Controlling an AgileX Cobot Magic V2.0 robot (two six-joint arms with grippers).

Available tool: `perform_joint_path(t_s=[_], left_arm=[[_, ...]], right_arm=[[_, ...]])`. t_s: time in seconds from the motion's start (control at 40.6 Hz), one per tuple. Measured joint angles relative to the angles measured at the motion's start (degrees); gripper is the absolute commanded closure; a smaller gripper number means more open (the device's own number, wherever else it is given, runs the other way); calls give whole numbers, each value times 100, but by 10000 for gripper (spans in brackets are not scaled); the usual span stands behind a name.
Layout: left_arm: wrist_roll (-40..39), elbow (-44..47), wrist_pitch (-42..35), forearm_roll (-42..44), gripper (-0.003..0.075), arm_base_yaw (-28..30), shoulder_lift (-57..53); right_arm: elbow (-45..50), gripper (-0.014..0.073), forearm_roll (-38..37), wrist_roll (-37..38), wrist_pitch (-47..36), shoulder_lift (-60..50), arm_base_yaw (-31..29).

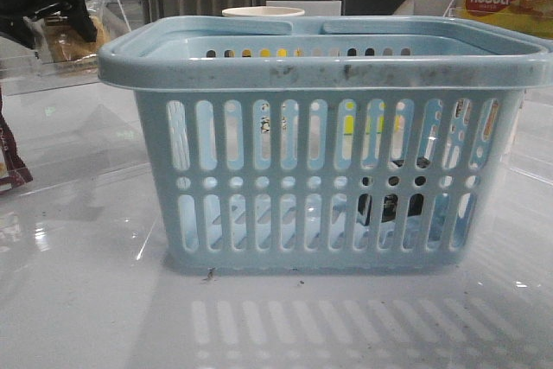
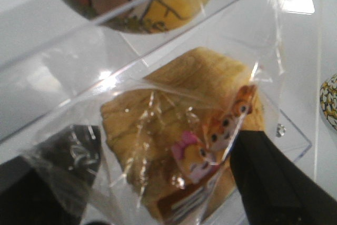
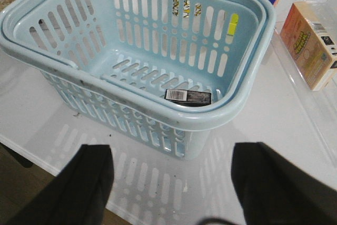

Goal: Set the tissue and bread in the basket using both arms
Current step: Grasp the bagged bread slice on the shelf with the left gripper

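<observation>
At the upper left of the front view, the left gripper (image 2: 158, 183) pinches the bagged bread (image 2: 174, 135); thin film could slip. The tissue (image 3: 188, 96) lies inside the basket (image 3: 247, 98); the right gripper (image 3: 171, 183) gapes empty.

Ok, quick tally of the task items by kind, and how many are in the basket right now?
basket: 1
tissue: 1, lying on the basket floor
bread: 1, outside the basket, between the left gripper's fingers
Total: 3 task items, 1 of the 2 goods in the basket.
</observation>
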Motion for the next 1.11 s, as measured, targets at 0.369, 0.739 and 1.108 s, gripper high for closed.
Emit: perform_joint_path(t_s=[0.369, 0.739, 1.108], left_arm=[[0, -44, 203, -77, 630, 0, -31], [302, -44, 903, -15, 628, 0, -984], [1366, -44, 1347, -1040, 628, -323, -2405]], right_arm=[[0, 21, 13, 0, 0, 0, 0], [0, 21, 16, 0, 0, 0, 0], [0, 21, 25, 0, 0, 0, 0]])
